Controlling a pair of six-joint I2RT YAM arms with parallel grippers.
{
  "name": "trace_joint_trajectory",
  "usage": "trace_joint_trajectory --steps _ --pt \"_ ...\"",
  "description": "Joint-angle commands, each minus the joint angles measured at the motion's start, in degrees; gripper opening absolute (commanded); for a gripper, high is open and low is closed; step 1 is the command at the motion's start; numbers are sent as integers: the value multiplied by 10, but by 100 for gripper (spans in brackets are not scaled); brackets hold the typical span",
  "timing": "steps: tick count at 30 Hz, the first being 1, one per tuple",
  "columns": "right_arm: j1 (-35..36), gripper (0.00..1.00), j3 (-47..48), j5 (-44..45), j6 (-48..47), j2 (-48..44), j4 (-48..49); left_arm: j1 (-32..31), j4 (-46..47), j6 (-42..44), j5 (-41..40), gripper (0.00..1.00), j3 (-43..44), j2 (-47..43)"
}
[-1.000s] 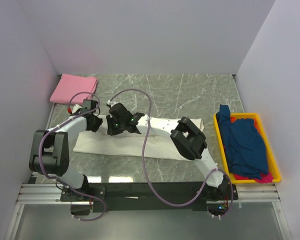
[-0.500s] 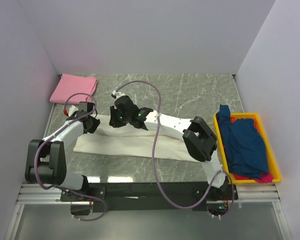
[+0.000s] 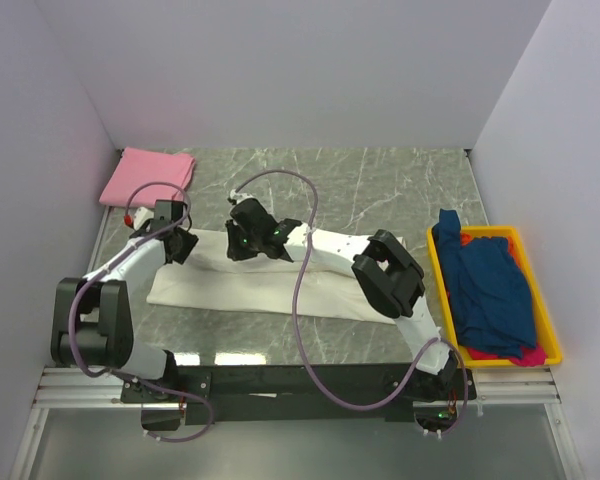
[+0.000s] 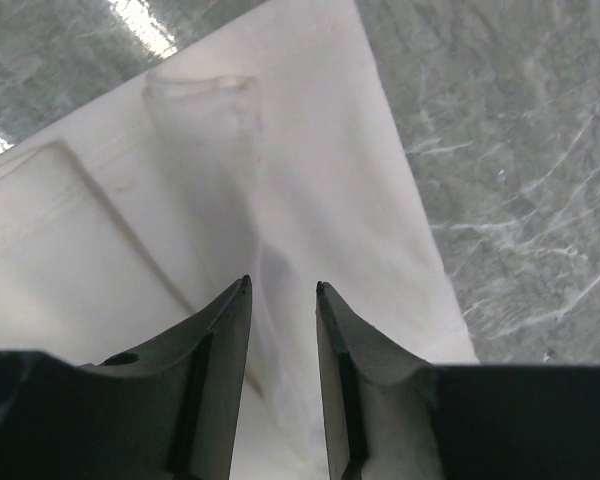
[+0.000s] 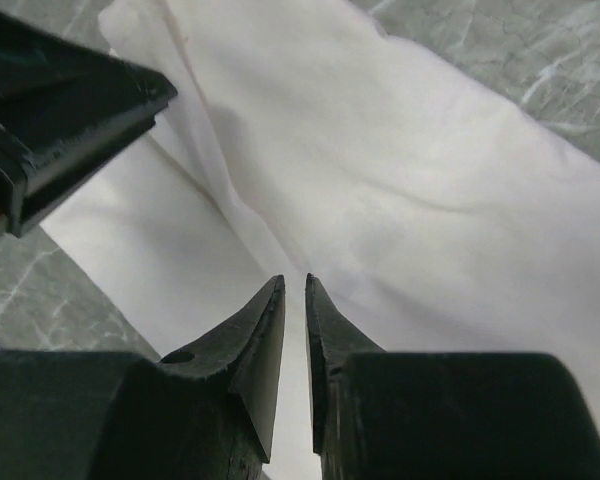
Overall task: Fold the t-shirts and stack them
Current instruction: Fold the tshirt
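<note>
Found the left gripper (image 4: 280,295) with jaws narrowly parted astride a raised crease of the cream-white t-shirt (image 3: 220,285); cannot tell whether gripping or letting go. Found the right gripper (image 5: 295,285) just beside it to the right, jaws nearly together, holding nothing just above the same cloth. Located both at the shirt's far edge, toward its left end. From there, judged the long axis to run left to right across the table (image 3: 380,190), with the bulk of the band lying rightward and nearer. Noted the pink t-shirt (image 3: 148,175) folded in the far left corner, well apart, nearer the left arm.
</note>
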Motion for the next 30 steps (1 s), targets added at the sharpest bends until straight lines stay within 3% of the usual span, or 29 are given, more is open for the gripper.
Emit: trace_joint_trajectory --steps 1,10,30 --pt "-3 21 -12 5 7 -6 20 -10 -17 -9 -30 39 40 32" --pt "-3 21 -56 -1 16 -15 37 -17 -23 -24 -45 39 62 88" --pt "-5 20 -43 -11 14 6 32 -7 -57 -21 -78 31 30 21"
